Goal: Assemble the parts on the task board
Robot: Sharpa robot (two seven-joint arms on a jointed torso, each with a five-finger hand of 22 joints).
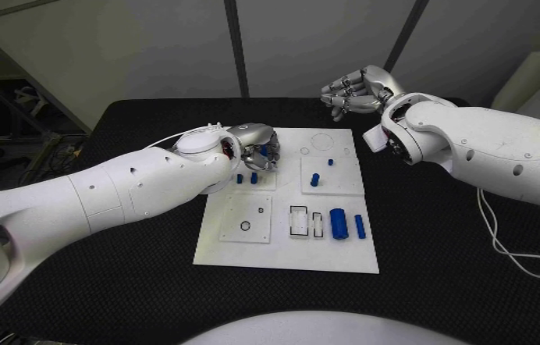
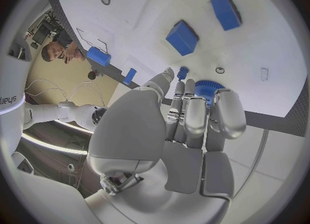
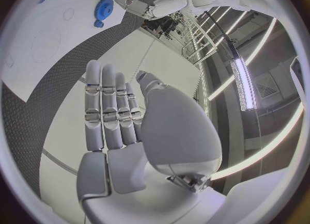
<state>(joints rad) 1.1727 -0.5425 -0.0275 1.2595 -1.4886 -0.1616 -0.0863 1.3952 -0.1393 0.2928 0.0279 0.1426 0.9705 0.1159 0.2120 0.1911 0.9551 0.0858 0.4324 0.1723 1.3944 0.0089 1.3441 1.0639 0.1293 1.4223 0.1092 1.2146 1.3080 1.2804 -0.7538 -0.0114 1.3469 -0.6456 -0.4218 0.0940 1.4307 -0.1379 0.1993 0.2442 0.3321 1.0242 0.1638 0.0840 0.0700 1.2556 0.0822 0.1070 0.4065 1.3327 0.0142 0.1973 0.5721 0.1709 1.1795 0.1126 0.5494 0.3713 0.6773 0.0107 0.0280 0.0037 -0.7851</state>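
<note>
The white task board (image 1: 338,259) lies in the middle of the black table. My left hand (image 1: 257,145) hovers over its far left corner, fingers curled above a blue gear (image 2: 208,86), holding nothing. A small blue peg (image 2: 183,72) stands just past the fingertips (image 2: 188,84). Two short blue pegs (image 1: 247,179) stand near this hand, and another (image 1: 315,179) stands mid-board. Two blue cylinders (image 1: 349,225) lie at the near right. My right hand (image 1: 358,91) is raised beyond the board's far right corner, fingers (image 3: 106,105) straight and empty.
Black-outlined rectangular slots (image 1: 305,221) and a small ring (image 1: 246,225) mark the board's near half. A faint circle outline (image 1: 322,140) sits at its far edge. Black table (image 1: 438,236) surrounds the board; a white cable (image 1: 495,228) trails at the right.
</note>
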